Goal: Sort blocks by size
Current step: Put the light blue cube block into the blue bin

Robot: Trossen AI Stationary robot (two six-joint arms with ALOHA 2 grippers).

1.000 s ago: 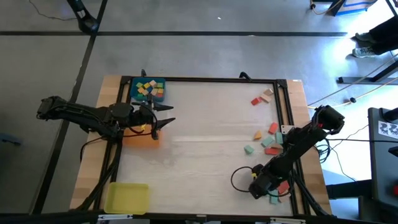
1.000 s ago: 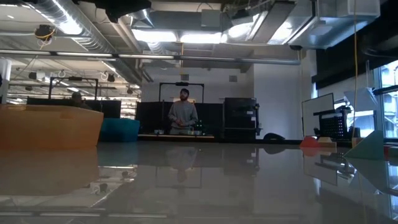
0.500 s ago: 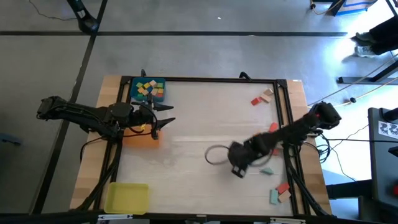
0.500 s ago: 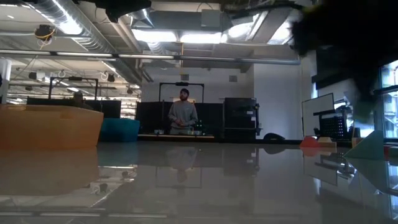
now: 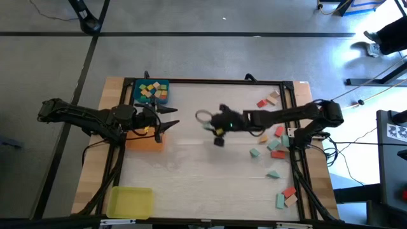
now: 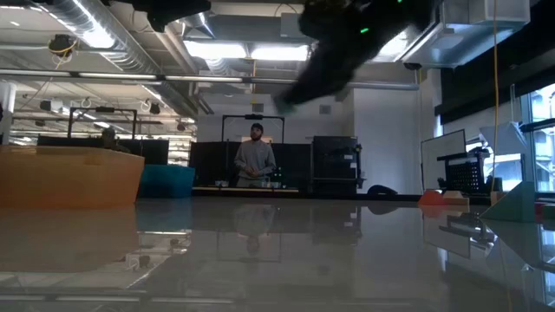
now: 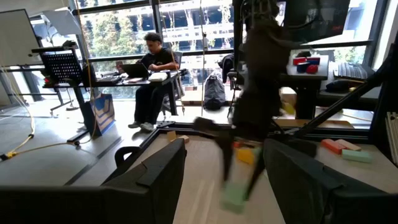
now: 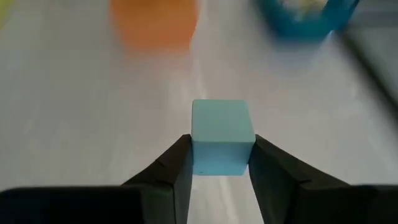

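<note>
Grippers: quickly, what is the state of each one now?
Left gripper: open, holding nothing.
Right gripper: closed on a light blue cube.

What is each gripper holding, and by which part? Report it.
The right gripper holds a teal block, pinched by its two opposite side faces, above mid-table. The left gripper is open and holds nothing, over the orange tray.

Grey floor (image 5: 210, 54) surrounds the table; ceiling ducts (image 6: 95, 35), strip lights (image 6: 251, 50) and windows (image 7: 180, 28) beyond.
</note>
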